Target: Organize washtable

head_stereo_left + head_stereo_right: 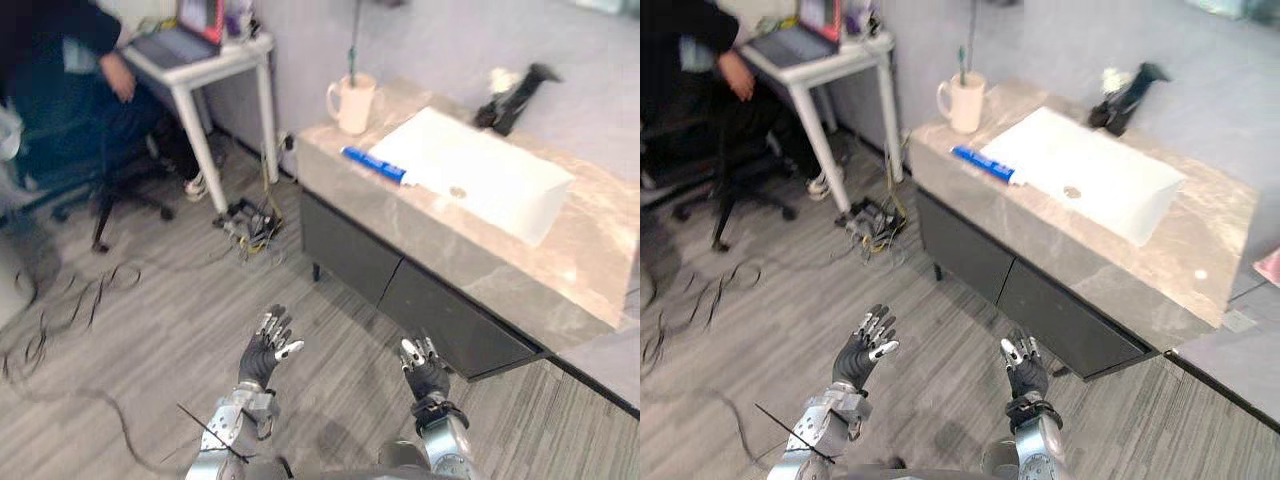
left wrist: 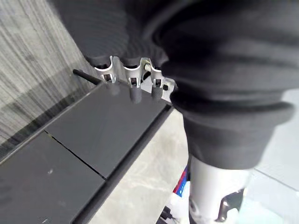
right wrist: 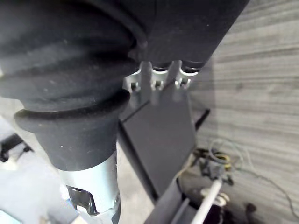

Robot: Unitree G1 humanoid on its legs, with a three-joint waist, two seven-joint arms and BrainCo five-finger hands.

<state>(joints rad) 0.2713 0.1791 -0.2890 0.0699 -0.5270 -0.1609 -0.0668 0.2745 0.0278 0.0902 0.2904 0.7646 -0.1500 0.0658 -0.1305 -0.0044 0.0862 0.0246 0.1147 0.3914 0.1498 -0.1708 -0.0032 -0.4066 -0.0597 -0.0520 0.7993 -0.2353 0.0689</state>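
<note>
Lower centre, over wood floor (image 1: 150, 330): left hand (image 1: 268, 350) & right hand (image 1: 424, 368), both w/ fingers spread, relaxed, empty. Upper right: washtable (image 1: 450, 240) w/ white sink (image 1: 500, 180); blue tube (image 1: 373, 164) just beside sink's left edge, cream mug (image 1: 352, 103) at upper-left corner, black faucet (image 1: 515, 98) behind sink.

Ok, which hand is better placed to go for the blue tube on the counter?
Probably the right hand: the blue tube lies ahead, nearer its side than the left hand. Both hands are open, empty and well short of the counter.
</note>
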